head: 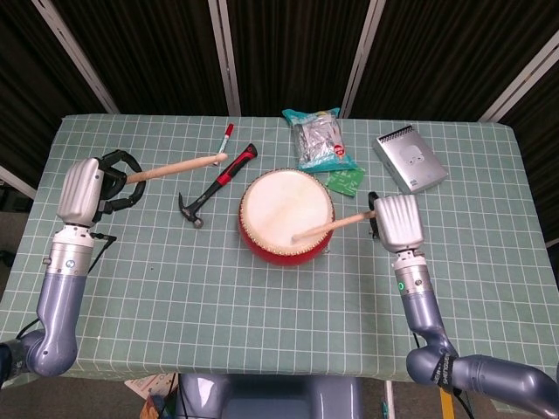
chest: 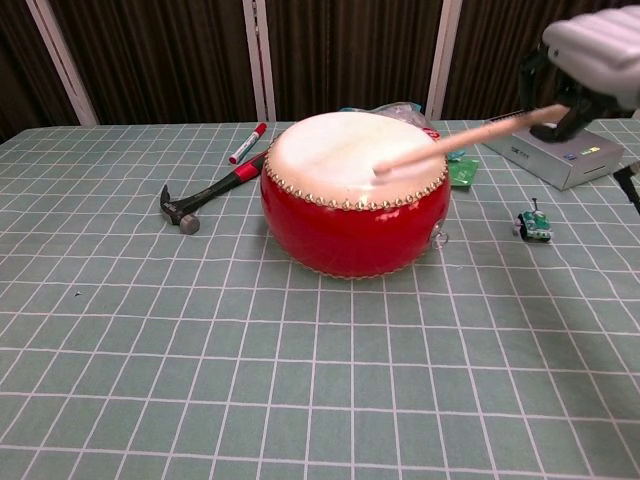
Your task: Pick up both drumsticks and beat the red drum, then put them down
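Wooden stick (head: 327,225) in your right hand (head: 398,221) points left w/ tip on red drum (head: 286,215); left hand (head: 85,189) grips other stick (head: 175,166), tip far-left of drum.

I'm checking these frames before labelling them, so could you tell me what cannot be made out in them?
- Left hand fingers: head view shows only its back; chest view misses it entirely.
- Right hand: cut by the chest view's right edge; head view shows only its back.
- Right drumstick tip: whether it touches the red drum skin is unclear in both views.
- Small green toy: too small; hidden behind the right hand in head view.
- Silver box print: illegible.
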Controlling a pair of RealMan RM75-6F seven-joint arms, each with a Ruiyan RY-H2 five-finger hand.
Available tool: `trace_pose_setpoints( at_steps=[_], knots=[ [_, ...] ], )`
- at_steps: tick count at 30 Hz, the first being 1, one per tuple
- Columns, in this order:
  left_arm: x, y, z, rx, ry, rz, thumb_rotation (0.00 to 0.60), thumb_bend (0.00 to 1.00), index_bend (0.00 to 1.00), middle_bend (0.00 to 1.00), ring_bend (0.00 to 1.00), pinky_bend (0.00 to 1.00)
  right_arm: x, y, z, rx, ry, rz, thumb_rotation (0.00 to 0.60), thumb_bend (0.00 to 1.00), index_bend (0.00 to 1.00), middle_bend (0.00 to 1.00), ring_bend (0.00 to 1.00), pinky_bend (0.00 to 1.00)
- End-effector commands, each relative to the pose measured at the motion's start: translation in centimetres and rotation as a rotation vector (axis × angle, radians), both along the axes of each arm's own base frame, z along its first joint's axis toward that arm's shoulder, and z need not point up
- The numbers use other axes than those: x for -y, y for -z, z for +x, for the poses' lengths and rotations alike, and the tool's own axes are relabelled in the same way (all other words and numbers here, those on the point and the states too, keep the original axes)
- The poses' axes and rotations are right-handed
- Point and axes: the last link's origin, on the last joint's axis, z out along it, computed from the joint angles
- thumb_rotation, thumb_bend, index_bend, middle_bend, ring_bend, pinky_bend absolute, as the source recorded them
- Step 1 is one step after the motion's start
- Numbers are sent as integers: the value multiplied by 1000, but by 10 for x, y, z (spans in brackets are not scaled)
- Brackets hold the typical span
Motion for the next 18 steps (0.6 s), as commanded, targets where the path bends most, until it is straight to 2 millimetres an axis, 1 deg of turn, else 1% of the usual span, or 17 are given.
trace_pose_setpoints(
  at_steps=[1,5,7,12,18],
  knots=[
    [1,1,0,-7,2,-5,600,483,790,1000,1000,1000,-1,-45,11,195,-11,-88,600,767,906,1000,1000,1000],
    [2,5,1,-32,5,-25,600,484,791,1000,1000,1000,-6,-68,4,249,7,-123,600,767,907,1000,1000,1000],
    [1,9,2,-48,6,-40,600,484,790,1000,1000,1000,-7,-73,-1,261,20,-128,600,767,906,1000,1000,1000],
    [-5,23,4,-113,6,-87,600,484,791,1000,1000,1000,-10,-78,-12,277,49,-127,600,767,906,1000,1000,1000],
    [-18,43,13,-181,16,-79,600,483,790,1000,1000,1000,-10,-79,-20,290,58,-127,600,766,906,1000,1000,1000]
  ],
)
